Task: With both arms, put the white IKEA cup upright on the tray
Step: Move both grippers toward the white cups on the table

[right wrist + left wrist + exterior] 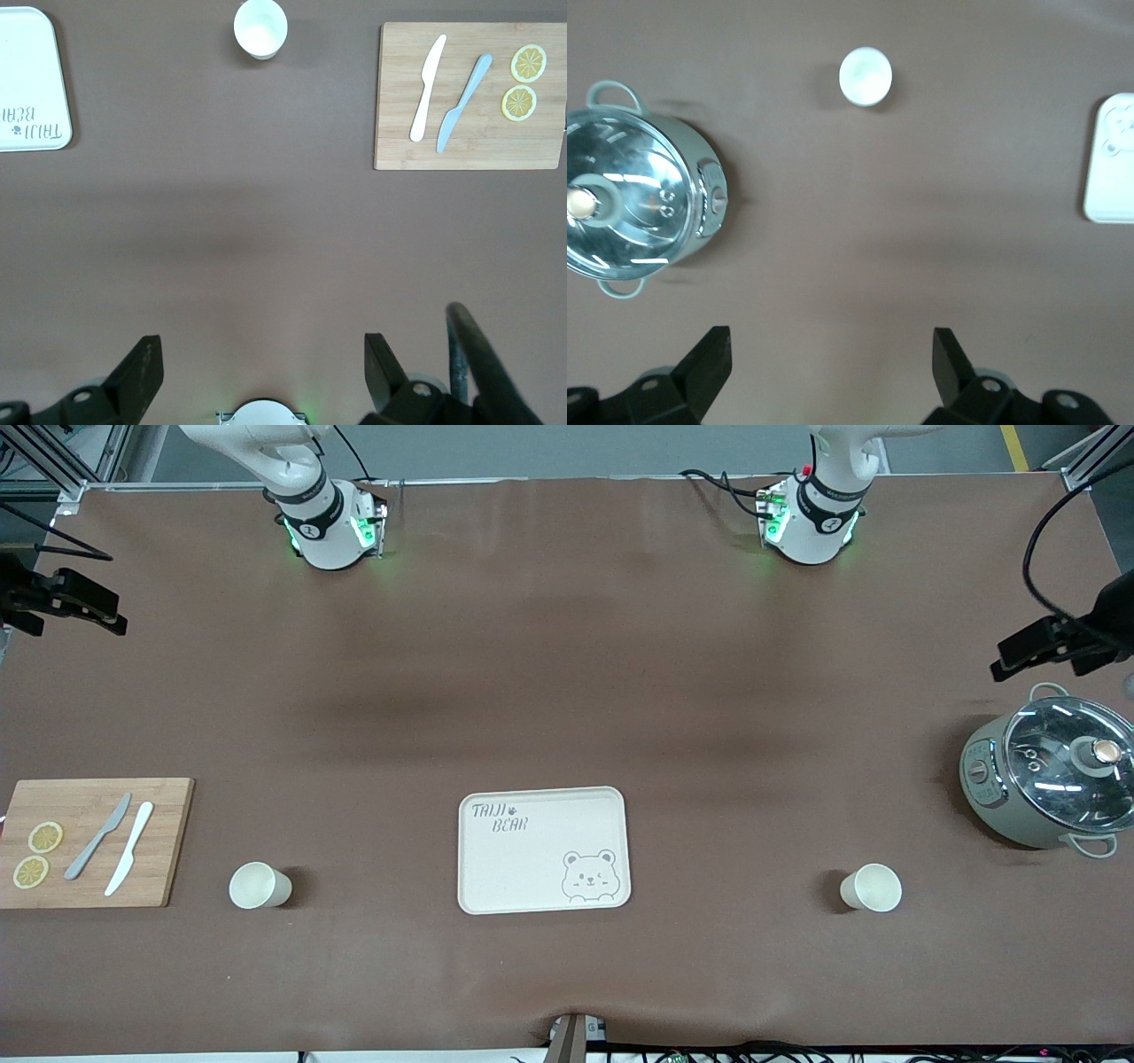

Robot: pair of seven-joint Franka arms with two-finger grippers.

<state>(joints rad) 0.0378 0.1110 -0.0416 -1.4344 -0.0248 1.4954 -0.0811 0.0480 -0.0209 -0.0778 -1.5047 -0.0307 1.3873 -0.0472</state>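
Two white cups stand upright on the bench: one (866,77) ahead of the left tool (833,354), one (260,28) ahead of the right tool (263,359), tray (542,850) between them. Both tools gape wide, empty. Cups likely light, thin-walled, slippery; pinch across the rim. Arm bodies cut off; handles not discernible.
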